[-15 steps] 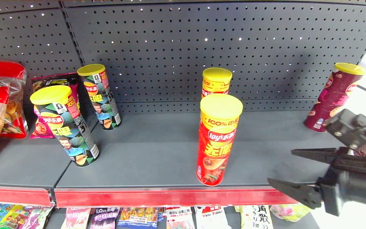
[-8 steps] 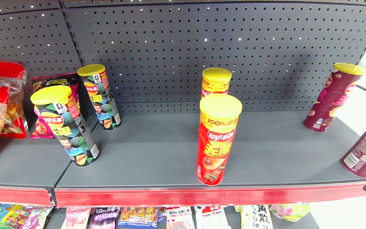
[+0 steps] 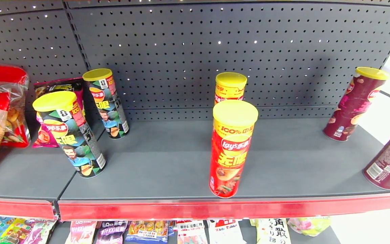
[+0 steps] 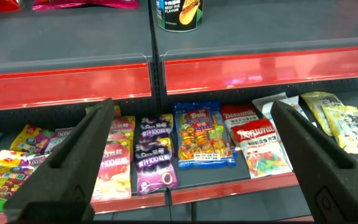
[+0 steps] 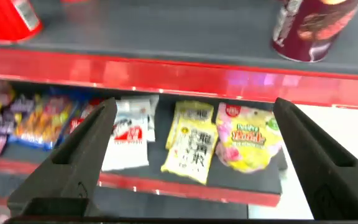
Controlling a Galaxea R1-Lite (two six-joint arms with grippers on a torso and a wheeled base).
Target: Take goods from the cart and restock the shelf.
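judging the restock partway — red can [image 3: 232, 149] and maroon can [image 3: 389, 159] among six standing on the shelf [image 3: 168, 162] — with left gripper [image 4: 192, 106] and right gripper [image 5: 194, 102] both spread apart, empty, more fetching likely left.

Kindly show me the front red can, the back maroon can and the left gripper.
front red can [image 3: 233, 149], head view, middle of its label.
back maroon can [image 3: 354, 105], head view, middle of its side.
left gripper [image 4: 192, 104], left wrist view, midway between its open fingertips.
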